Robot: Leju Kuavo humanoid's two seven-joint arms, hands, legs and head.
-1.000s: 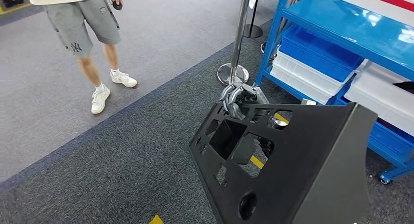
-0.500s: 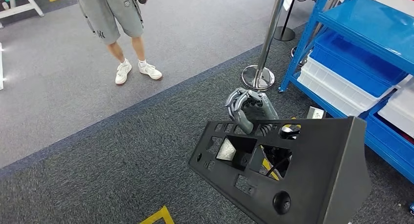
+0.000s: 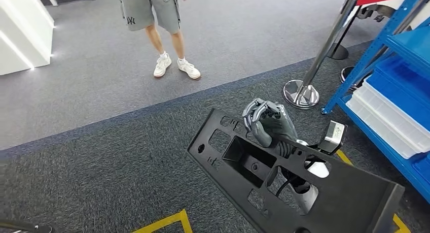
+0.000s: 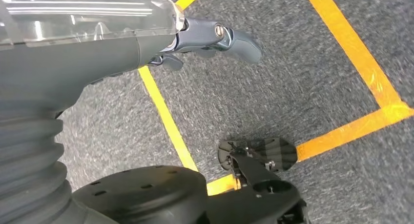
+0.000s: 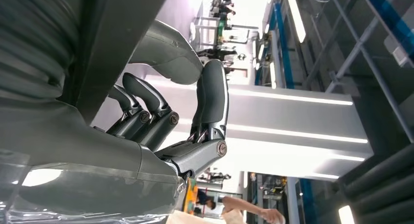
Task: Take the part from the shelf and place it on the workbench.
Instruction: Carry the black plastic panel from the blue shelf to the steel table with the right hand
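Gripping the black part (image 3: 263, 177) by its top edge was the right hand (image 3: 267, 122), fingers curled; left hand (image 4: 215, 38) hung over the carpet, holding nothing, fingers loose.

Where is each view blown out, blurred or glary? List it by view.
Head view: sharp; bright glare on the white cabinet at upper left, highlights on the chrome stanchion base. Left wrist view: carpet is motion-smeared; streak reflections on the clear wrist cover. Right wrist view: background washed out white, the right hand and its fingers backlit against it.
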